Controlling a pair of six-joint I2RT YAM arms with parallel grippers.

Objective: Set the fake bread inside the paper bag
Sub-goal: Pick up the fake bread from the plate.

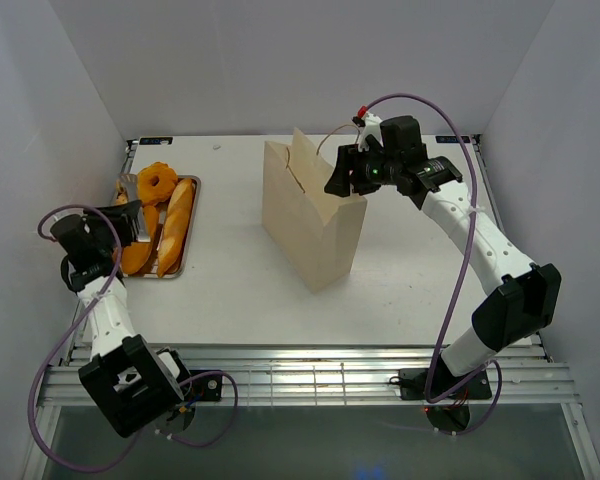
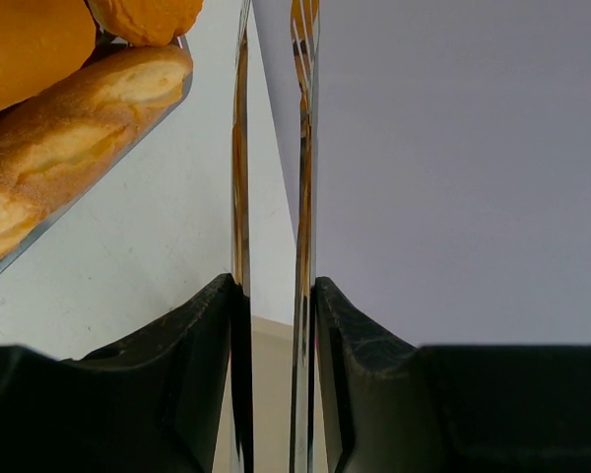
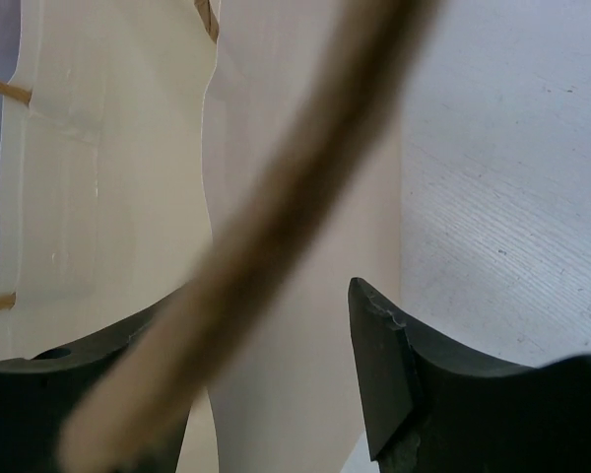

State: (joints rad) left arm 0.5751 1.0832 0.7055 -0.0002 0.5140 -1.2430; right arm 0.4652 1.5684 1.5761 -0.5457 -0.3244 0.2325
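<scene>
The fake bread lies on a metal tray [image 1: 158, 274] at the left: a ring doughnut [image 1: 158, 182] and long loaves [image 1: 181, 222]. My left gripper [image 1: 123, 224] hangs over the tray's left side, shut on thin metal tongs [image 2: 303, 177] whose two blades run up between its fingers. In the left wrist view a loaf [image 2: 69, 138] shows at the upper left, apart from the tong tips. The paper bag [image 1: 310, 225] stands upright mid-table, mouth open. My right gripper [image 1: 340, 180] sits at the bag's right rim, open, with the bag's wall [image 3: 295, 325] between its jaws and a blurred cord handle [image 3: 276, 217] crossing in front.
White walls enclose the table on the left, back and right. The bag stands between the tray and the right arm. The right arm's purple cable [image 1: 460, 270] loops over the right side of the table.
</scene>
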